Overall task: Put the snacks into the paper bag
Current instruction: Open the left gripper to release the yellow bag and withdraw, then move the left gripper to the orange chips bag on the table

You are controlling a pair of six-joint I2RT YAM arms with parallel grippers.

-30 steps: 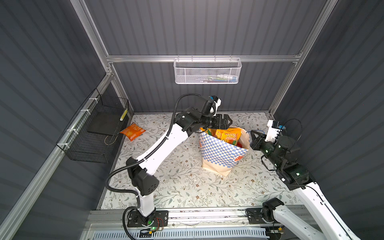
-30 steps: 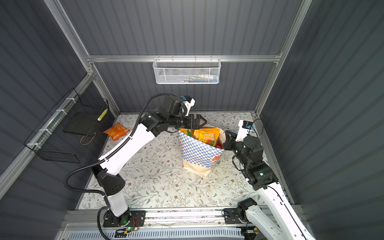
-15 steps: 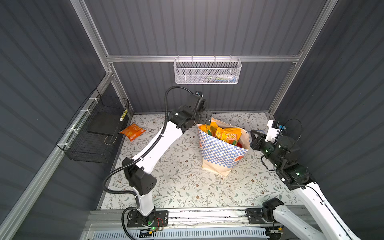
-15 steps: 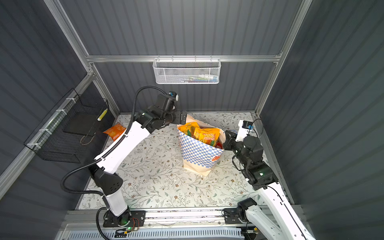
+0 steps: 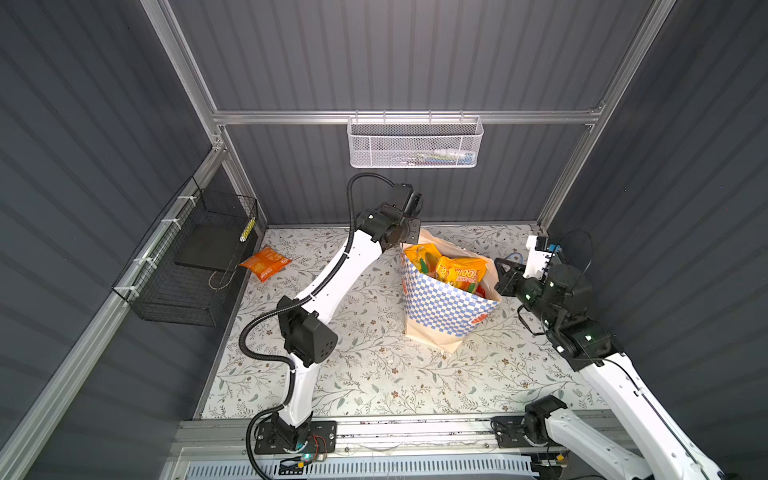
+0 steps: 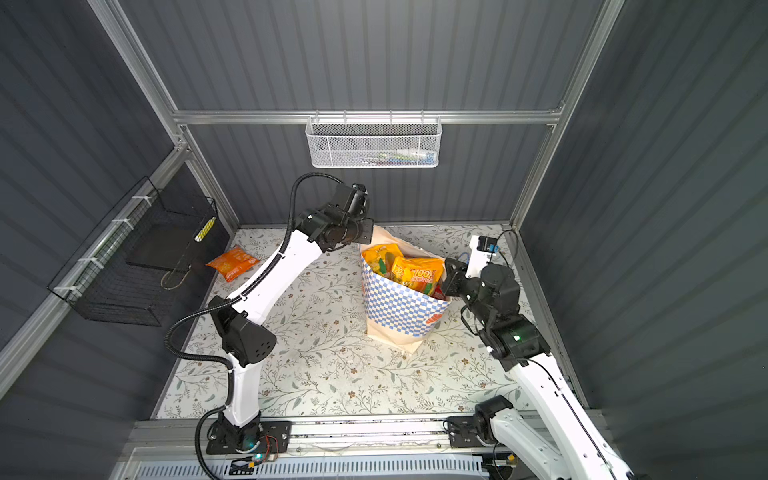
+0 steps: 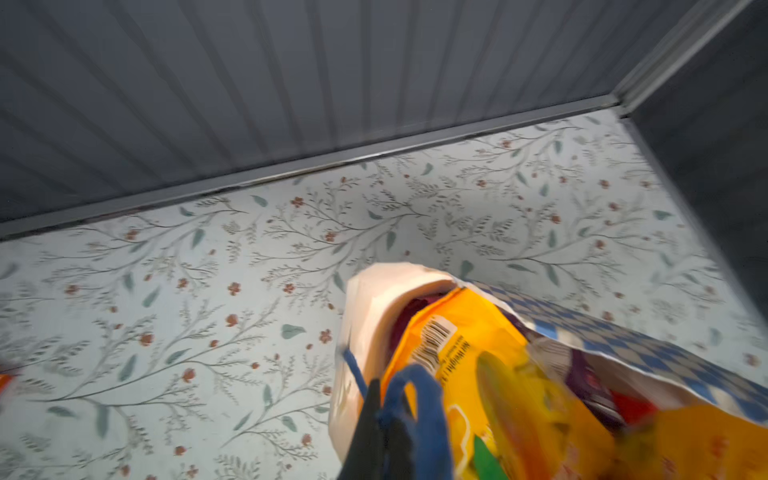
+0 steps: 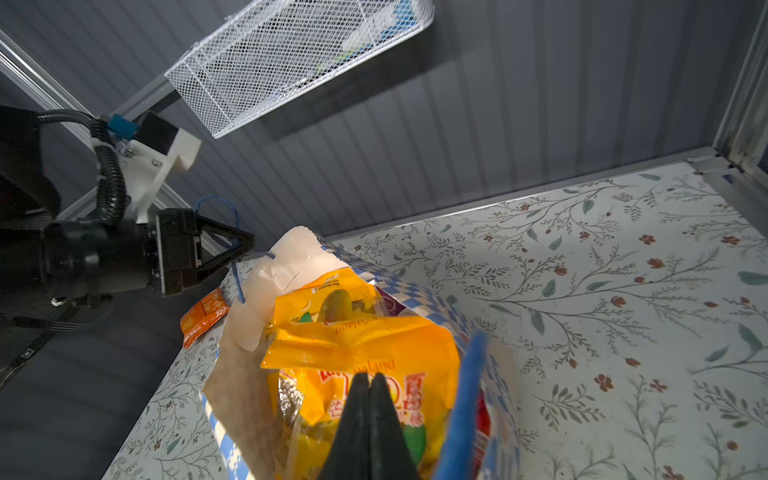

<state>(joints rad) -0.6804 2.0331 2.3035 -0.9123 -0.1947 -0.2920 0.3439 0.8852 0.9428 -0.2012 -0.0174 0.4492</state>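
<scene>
The blue-and-white checkered paper bag stands mid-table, leaning a little. Yellow "100" packets fill its mouth, with a purple one and a red one beside them. A small orange packet lies alone at the back left. My left gripper is at the bag's back left corner, shut on its blue cord handle. My right gripper is shut at the bag's right rim, with nothing seen between its fingers.
A black wire basket hangs on the left wall just beside the orange packet. A white mesh basket hangs on the back wall above the bag. The floral table surface spreads in front of the bag.
My left gripper has drawn back from over the bag's mouth to its back left corner and closed on the blue handle. The right arm has stayed put.
</scene>
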